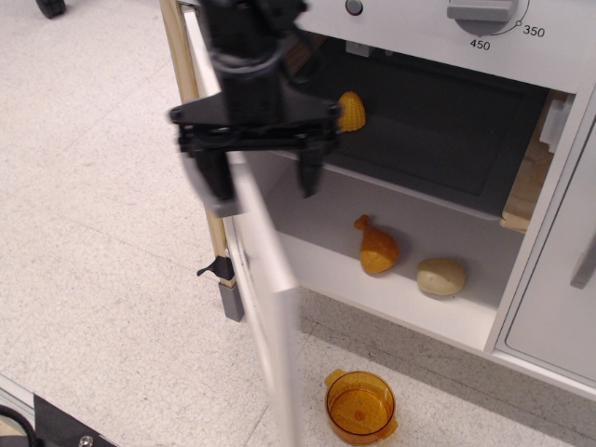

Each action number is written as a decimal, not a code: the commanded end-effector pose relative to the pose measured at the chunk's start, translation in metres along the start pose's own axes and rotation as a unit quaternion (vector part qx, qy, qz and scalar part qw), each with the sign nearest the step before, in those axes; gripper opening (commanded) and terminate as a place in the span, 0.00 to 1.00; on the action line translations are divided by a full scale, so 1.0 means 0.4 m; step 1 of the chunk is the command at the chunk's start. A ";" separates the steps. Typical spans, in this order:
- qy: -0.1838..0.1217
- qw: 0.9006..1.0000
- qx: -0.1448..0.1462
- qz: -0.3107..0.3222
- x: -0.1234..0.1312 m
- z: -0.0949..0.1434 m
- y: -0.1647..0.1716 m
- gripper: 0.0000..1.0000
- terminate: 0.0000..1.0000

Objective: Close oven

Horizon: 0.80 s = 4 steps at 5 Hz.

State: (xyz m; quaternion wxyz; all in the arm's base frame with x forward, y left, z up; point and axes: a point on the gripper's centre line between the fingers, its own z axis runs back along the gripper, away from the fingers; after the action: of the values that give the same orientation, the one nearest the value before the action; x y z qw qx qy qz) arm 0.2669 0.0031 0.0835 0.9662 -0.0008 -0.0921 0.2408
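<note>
Your black gripper [259, 177] straddled the white oven door's [270, 279] top edge, fingers [308, 172] spread; bare floor lay left.

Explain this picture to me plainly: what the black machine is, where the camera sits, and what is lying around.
One camera looks down from above and in front at a white toy oven. The black thing is a robot arm ending in a gripper, its two fingers spread open on either side of the oven door, which is seen nearly edge-on and blurred; nothing is clamped. On the dark upper shelf sits a yellow toy corn piece. On the lower white shelf lie an orange toy drumstick and a pale round toy. An orange pot stands on the floor.
</note>
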 end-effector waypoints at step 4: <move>-0.049 0.996 -0.070 -0.027 0.043 0.161 -0.189 1.00 0.00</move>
State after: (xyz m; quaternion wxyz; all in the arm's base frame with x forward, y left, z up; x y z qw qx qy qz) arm 0.3020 -0.0577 0.1357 0.9685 -0.0462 -0.1325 0.2058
